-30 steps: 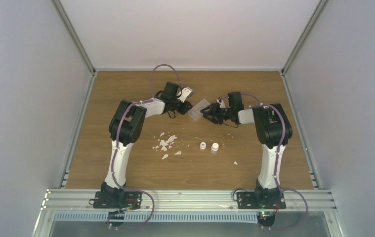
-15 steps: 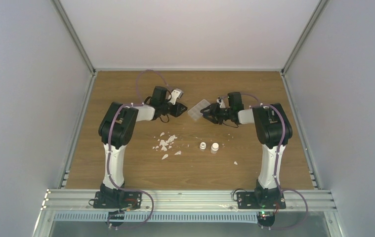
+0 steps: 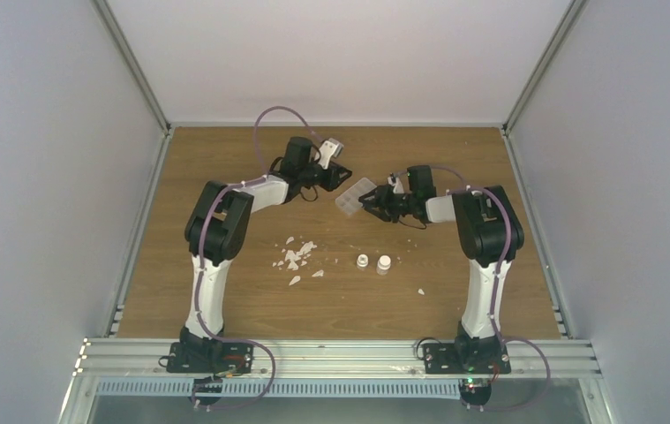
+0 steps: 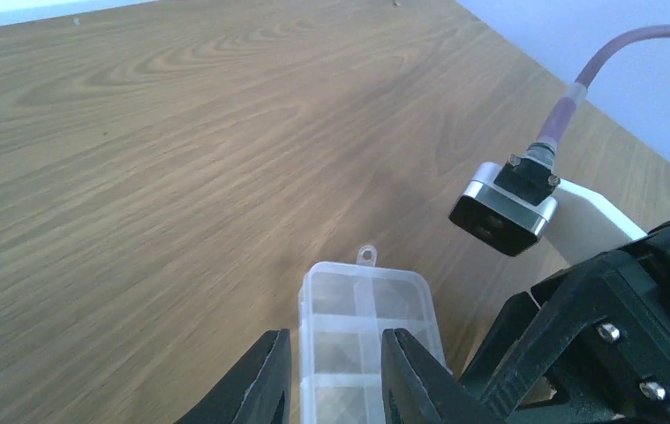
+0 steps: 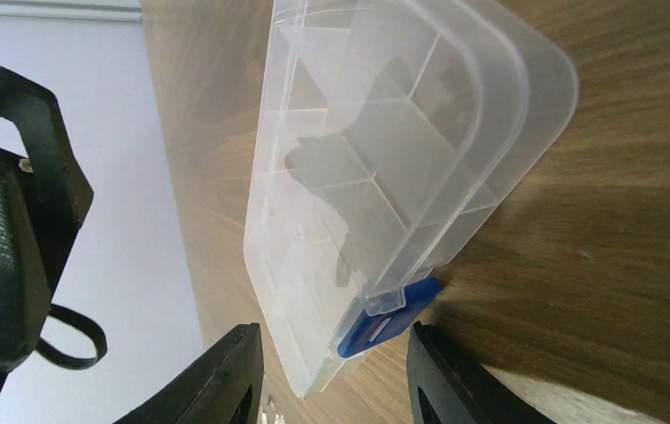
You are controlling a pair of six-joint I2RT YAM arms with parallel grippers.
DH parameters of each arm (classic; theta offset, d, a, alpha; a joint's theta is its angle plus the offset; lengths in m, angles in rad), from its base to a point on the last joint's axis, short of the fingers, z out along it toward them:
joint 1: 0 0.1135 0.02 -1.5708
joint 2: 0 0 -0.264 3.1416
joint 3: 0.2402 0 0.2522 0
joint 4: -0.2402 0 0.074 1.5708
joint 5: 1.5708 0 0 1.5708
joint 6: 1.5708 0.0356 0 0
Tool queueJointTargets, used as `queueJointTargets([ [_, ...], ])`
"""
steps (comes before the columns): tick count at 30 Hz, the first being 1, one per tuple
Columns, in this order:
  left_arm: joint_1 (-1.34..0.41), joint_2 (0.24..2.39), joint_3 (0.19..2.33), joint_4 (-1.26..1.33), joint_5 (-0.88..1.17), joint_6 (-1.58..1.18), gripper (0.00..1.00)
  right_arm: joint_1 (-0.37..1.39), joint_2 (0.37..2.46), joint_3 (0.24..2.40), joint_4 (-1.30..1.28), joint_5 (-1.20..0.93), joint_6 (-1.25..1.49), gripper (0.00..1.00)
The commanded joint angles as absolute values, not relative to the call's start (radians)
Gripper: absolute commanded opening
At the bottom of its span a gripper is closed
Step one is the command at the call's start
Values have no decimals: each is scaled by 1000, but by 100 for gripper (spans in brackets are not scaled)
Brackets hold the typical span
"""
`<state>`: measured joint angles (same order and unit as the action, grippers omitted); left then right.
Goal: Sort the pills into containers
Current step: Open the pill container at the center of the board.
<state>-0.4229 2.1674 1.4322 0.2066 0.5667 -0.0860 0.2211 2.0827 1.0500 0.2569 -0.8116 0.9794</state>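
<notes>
Organiser box [image 3: 355, 195] sits far-centre on the table [image 3: 225, 159], between both arms. Right gripper [image 5: 331, 349] is spread wide and empty, straddling the blue latch [image 5: 393, 314]. Left gripper [image 4: 335, 353] is parted, gripping nothing, over the box's opposite end. I'd pin the box with left first, then lever the latch slowly, otherwise it skids.

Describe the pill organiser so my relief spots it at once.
On the wooden table, look at the far middle, between the left claw and right claw. The organiser box lies there: flat, clear, rectangular, split into compartments, with a blue latch, unlike the two small round white vials.
</notes>
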Motion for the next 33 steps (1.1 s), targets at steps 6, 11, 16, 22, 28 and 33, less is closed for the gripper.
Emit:
queueJointTargets([
  [6,-503,2251,1484,57,444,-27,67,199,2120,1039,55,-605,917,100],
  [11,-529,2274,1498,-27,395,-30,67,206,2111,1065,27,-581,917,100],
  [16,-532,2256,1443,-35,341,-63,67,230,2114,1115,13,-563,920,99],
  [22,-510,2243,1375,-11,306,-80,67,258,2119,1150,52,-550,935,100],
  [28,-453,2218,1311,71,407,-102,67,270,2131,1190,86,-557,956,100],
  [33,-449,2254,1330,54,435,-91,66,288,2131,1256,102,-553,961,100],
])
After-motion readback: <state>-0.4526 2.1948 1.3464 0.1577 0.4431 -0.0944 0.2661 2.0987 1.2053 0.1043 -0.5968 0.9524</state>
